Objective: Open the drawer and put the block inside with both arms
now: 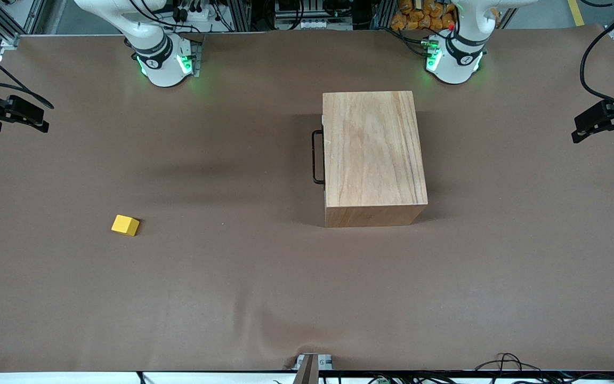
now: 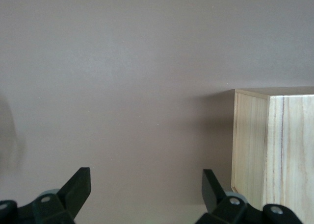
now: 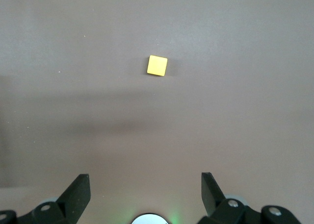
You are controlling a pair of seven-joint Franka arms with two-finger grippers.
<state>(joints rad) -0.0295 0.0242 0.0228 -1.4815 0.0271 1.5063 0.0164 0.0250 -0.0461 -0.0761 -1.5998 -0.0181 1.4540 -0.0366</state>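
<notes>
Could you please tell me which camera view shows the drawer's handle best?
The front view: the handle shows whole there, a black bar on the box side facing the right arm's end. The left wrist view shows only a box corner, no handle; the right wrist view shows neither.

Bare table point(image 1: 221, 298) surrounds block point(image 1: 125, 225); handle point(image 1: 317, 157) seemingly unobstructed.

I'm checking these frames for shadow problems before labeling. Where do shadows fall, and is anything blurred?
Front view: the wooden box casts a soft shadow around its handle; the block is sharp. Left wrist view: shadow darkens the table beside the box. Right wrist view: a faint dark band crosses below the block; no blur.
</notes>
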